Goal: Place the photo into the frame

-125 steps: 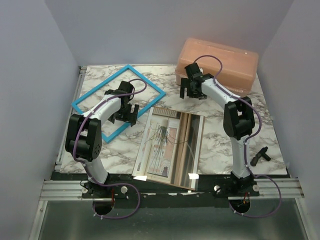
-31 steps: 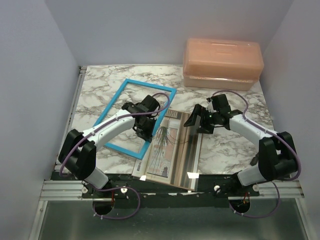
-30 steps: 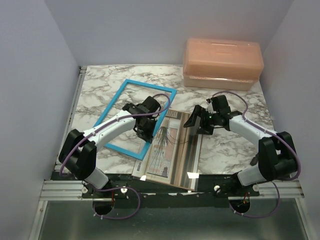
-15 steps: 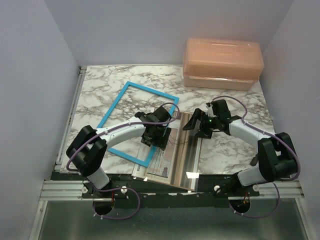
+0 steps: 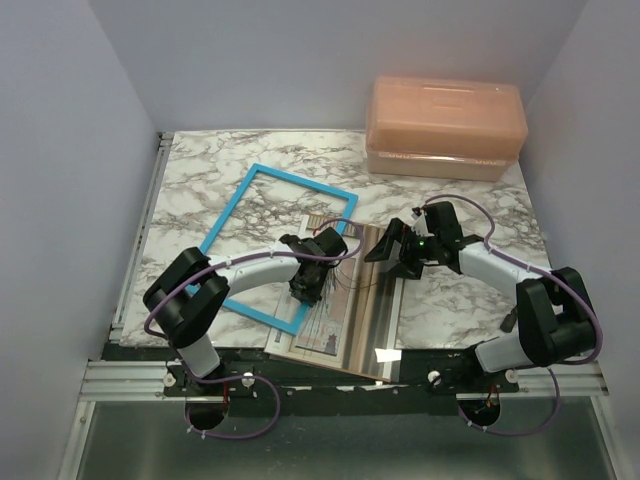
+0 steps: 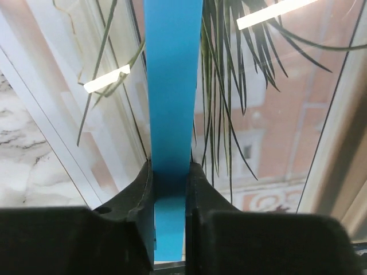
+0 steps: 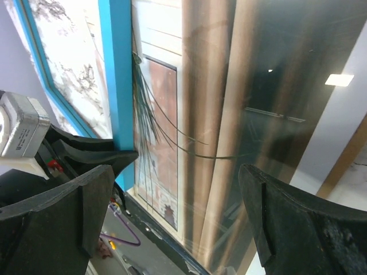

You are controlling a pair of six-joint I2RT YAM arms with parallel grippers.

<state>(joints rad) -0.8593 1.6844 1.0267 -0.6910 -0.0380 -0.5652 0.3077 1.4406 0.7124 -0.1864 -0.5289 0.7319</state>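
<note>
The bright blue frame [image 5: 305,182] lies tilted on the marble table, and its right bar crosses the left part of the photo [image 5: 345,305]. The photo, a print of a spiky plant by brown curtains, lies flat near the front edge. My left gripper [image 5: 313,278] is shut on that right bar. In the left wrist view the blue frame [image 6: 172,86] runs up between the fingers of the left gripper [image 6: 170,186], over the photo [image 6: 269,132]. My right gripper [image 5: 393,250] hovers open over the photo's upper right. In the right wrist view the right gripper [image 7: 183,220] holds nothing above the photo [image 7: 229,114].
A peach plastic box [image 5: 446,128] stands at the back right. A small black object [image 5: 510,322] lies by the right arm's base. Pale walls close in the left, right and back sides of the marble table [image 5: 200,180].
The frame has slid right and towards the front, so its right bar now lies over the photo. My left gripper went with it, further down that bar. The right gripper has moved towards the front.
</note>
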